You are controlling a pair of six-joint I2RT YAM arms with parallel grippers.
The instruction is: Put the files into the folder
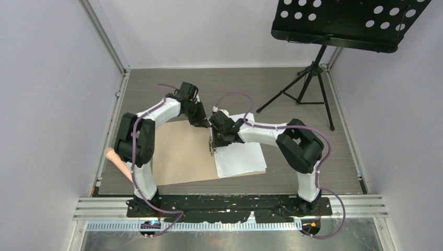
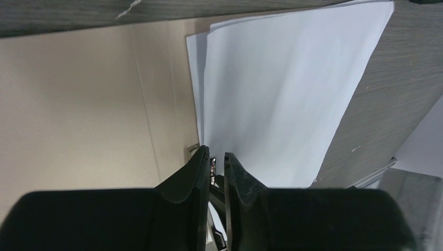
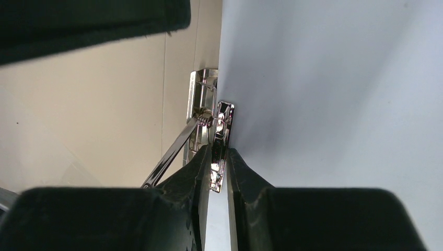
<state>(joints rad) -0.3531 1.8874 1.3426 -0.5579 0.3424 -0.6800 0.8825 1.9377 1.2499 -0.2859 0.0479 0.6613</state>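
Observation:
The brown folder (image 1: 177,157) lies open on the table, with a metal clip (image 1: 211,146) at its crease. The white files (image 1: 240,154) lie stacked on its right leaf, their far corner reaching past the leaf's edge. My right gripper (image 1: 213,137) is shut on the shiny clip lever (image 3: 222,125), between the folder (image 3: 94,115) and the files (image 3: 334,94). My left gripper (image 1: 202,123) hovers just behind it over the crease. Its jaws are nearly together and empty (image 2: 217,154), above the files' left edge (image 2: 282,94) and the folder (image 2: 78,104).
A black music stand (image 1: 313,68) on a tripod stands at the back right. A skin-coloured shape (image 1: 117,162) pokes in at the table's left edge beside the left arm. Pale walls enclose the table on three sides.

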